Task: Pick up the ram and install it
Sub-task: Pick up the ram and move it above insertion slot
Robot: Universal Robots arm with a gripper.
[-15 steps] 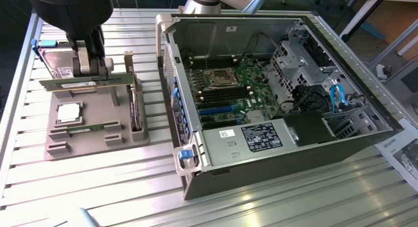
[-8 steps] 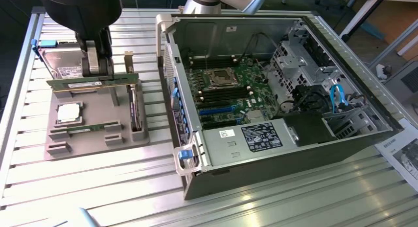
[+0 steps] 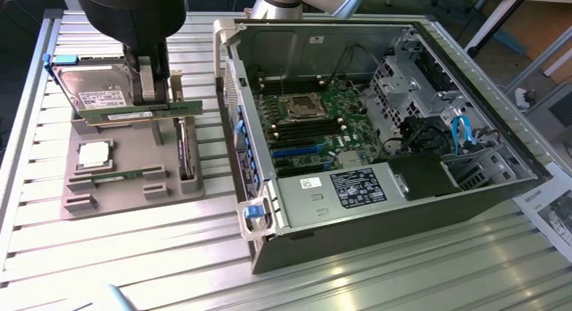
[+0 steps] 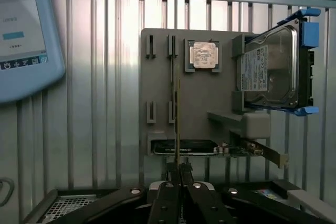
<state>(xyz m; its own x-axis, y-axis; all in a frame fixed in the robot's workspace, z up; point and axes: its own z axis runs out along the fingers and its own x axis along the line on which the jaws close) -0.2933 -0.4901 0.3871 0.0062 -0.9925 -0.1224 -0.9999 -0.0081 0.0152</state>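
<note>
Gripping 1 ram, hand above tray; 1 more stick, 1 CPU, 1 drive there.

gripper clamping ram — above tray, case open

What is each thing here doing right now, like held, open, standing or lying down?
ram: clamped in the fingers, lifted off the gray tray, not in the computer case.
fingers: shut on the ram.
second ram stick: sitting in its tray slot.
hard drive: standing upright in the tray.
CPU chip: lying flat on the tray.
expansion card: standing on edge in the tray.
computer case: on its side, open, motherboard showing.
</note>
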